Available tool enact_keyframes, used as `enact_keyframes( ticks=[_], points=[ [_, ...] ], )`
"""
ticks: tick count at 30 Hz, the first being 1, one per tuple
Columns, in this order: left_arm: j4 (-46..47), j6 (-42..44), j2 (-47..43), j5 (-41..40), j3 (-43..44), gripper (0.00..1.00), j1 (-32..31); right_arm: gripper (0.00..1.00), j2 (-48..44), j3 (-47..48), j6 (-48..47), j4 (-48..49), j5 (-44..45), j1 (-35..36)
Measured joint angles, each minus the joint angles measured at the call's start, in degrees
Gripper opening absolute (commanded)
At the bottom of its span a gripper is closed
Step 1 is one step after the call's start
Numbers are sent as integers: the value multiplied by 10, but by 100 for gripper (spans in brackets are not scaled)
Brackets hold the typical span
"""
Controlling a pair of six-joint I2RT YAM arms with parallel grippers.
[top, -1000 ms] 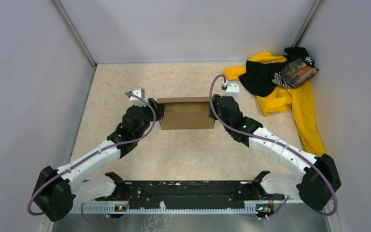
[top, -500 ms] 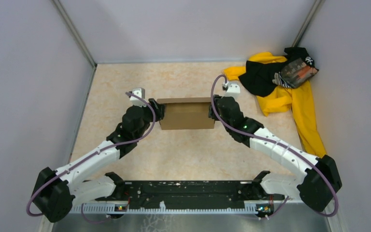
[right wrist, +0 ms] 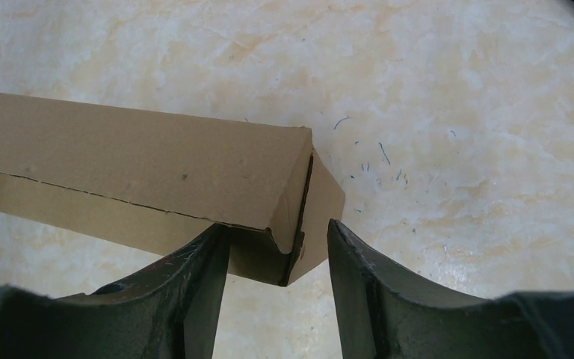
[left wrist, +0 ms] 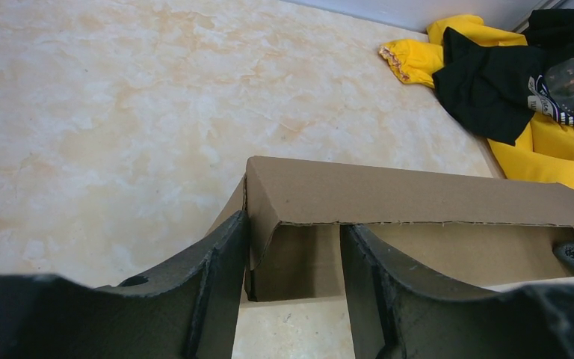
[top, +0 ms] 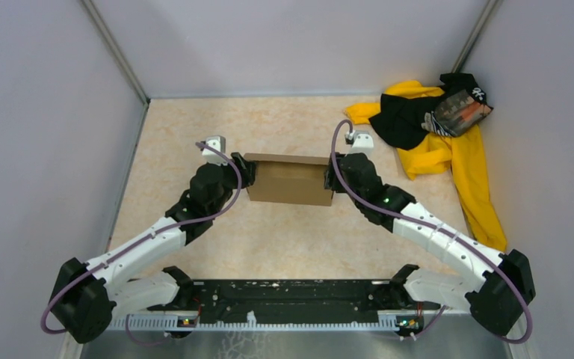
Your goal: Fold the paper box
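Straddling box (top: 289, 185) ends: left claw (left wrist: 293, 228), right claw (right wrist: 276, 226).

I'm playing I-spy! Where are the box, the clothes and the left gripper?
box (top: 290, 182): top view, middle of its brown side.
clothes (top: 467, 161): top view, on the yellow part.
left gripper (left wrist: 295, 228): left wrist view, midway between its fingertips.

- The paper box (left wrist: 389, 196) rests on the marbled tabletop (left wrist: 105, 112).
- The left gripper (left wrist: 293, 232) straddles the box's near corner, jaws apart.
- Yellow-and-black clothes (left wrist: 538, 97) lie beyond the box's far end.
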Motion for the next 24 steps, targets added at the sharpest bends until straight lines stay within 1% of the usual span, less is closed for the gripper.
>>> enact_keyframes(
  ticks=[9,18,24],
  points=[
    [-5,0,-1,2,2,56,0,51,-5,0,-2,-5,-7,0],
    [-6,0,-2,3,2,57,0,53,-17,-1,-3,-18,-33,3],
    [-8,0,-1,5,2,56,-1,54,-35,-1,-11,-41,-40,4]
  ],
)
